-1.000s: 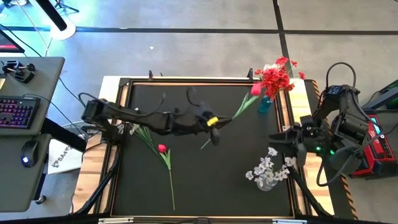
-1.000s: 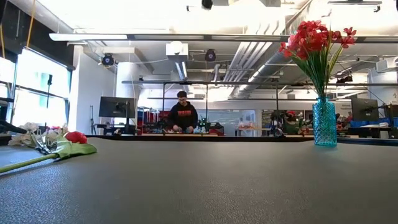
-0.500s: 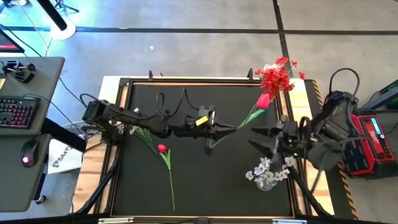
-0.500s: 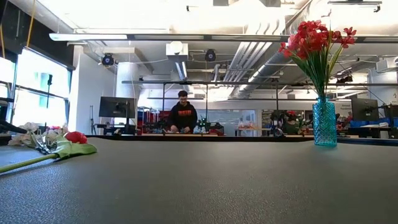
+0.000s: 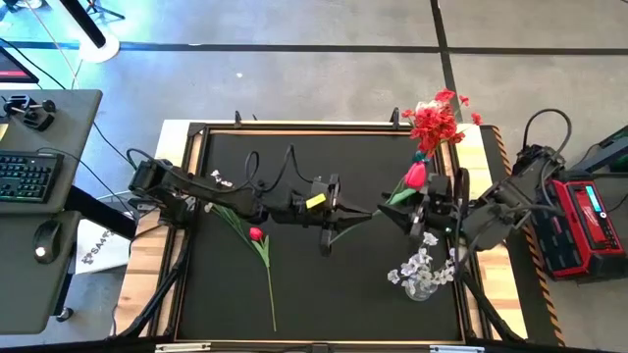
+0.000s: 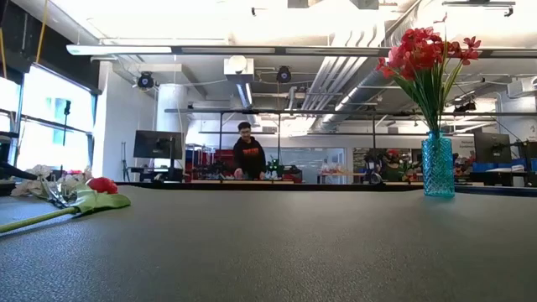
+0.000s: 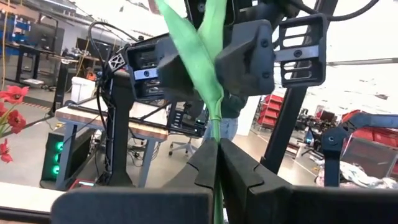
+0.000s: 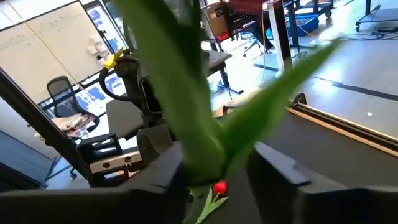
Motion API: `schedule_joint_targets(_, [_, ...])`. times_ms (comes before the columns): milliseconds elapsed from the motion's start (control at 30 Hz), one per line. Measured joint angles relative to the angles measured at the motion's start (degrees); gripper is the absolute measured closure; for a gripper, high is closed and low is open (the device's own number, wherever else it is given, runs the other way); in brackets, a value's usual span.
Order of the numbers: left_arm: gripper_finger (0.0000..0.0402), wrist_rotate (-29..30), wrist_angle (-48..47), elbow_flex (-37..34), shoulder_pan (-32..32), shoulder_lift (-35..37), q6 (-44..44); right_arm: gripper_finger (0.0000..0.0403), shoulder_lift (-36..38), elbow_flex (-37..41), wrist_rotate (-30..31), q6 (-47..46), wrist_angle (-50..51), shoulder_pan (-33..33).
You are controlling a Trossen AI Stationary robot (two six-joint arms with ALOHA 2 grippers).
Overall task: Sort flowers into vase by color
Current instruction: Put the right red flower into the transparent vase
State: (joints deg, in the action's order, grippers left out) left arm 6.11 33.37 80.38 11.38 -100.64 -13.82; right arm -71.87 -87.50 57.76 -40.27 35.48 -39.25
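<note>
A red tulip bud [image 5: 416, 175] on a green stem [image 5: 368, 208] hangs in the air between my two grippers, over the table's right half. My left gripper [image 5: 345, 214] is shut on the stem. My right gripper [image 5: 407, 208] has its fingers closed in on the leaves [image 8: 211, 143] just below the bud. A blue vase [image 5: 420, 162] with red blossoms stands at the far right, and a clear vase [image 5: 424, 279] with white blossoms at the near right. Another red bud flower [image 5: 257, 235] lies flat on the table's left half. My left gripper pinches the thin stem [image 7: 216, 134] between its two fingertips, well below the leaves. It comes about level from the table's left. The flower is lifted clear, its stem slanting on toward the right arm. My right gripper has the leaf base [image 8: 214, 158] between its two fingers [image 8: 273, 165], just below the bud. It comes about level from the table's right, across the stem. The bud stands above the fingers.
A spray of small white blossoms [image 5: 220, 179] and loose green stems lie by the left arm's base. The lying flower [image 6: 101, 186] shows at the left in the low view. The blue vase [image 6: 438, 164] stands close behind the held bud. A person works far behind the table.
My right gripper has swung toward the table's left to the held flower, rolled its wrist and narrowed its fingers around the leaves. My left gripper has tipped and turned, and the bud has moved slightly toward the near edge, still beside the blue vase.
</note>
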Motion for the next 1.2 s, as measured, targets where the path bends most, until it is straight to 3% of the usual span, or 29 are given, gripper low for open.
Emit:
schedule_joint_targets(133, [0.0401, 0.3, -0.2, 0.0, 0.0, 0.0, -0.9, 0.0367, -0.2, 0.0, -0.3, 0.3, 0.2, 0.0])
schedule_joint_targets(200, [0.04, 0.2, -0.8, 0.0, 0.0, 0.0, -0.7, 0.039, -0.1, 0.0, -0.9, 1.5, 0.8, 0.0])
schedule_joint_targets(333, [0.0378, 0.3, -3.5, 0.0, 0.0, 0.0, -1.0, 0.0394, 0.1, -0.6, -1.3, 0.8, 5.9, -0.1])
schedule_joint_targets(533, [0.0325, 0.2, -11.9, 0.0, 0.0, 0.0, -5.6, 0.04, 0.3, -5.5, -3.1, -9.5, 25.5, -0.1])
schedule_joint_targets(667, [0.03, 0.2, -17.7, 0.0, 0.0, 0.0, -9.1, 0.0401, 0.3, -9.1, -9.6, -15.0, 39.1, -0.1])
schedule_joint_targets(833, [0.0294, -1.3, -20.2, 0.0, 0.3, 0.0, -10.0, 0.0402, 0.3, -11.5, -22.7, -20.7, 54.4, -0.3])
schedule_joint_targets(933, [0.0294, -1.1, -20.2, 0.0, 0.7, 0.0, -10.0, 0.0402, 1.0, -11.3, -27.1, -19.0, 54.2, -1.1])
schedule_joint_targets(1200, [0.0294, 0.9, -20.2, 0.0, 1.5, 0.0, -10.1, 0.0402, 1.8, -11.4, -30.6, -17.9, 54.5, -1.7])
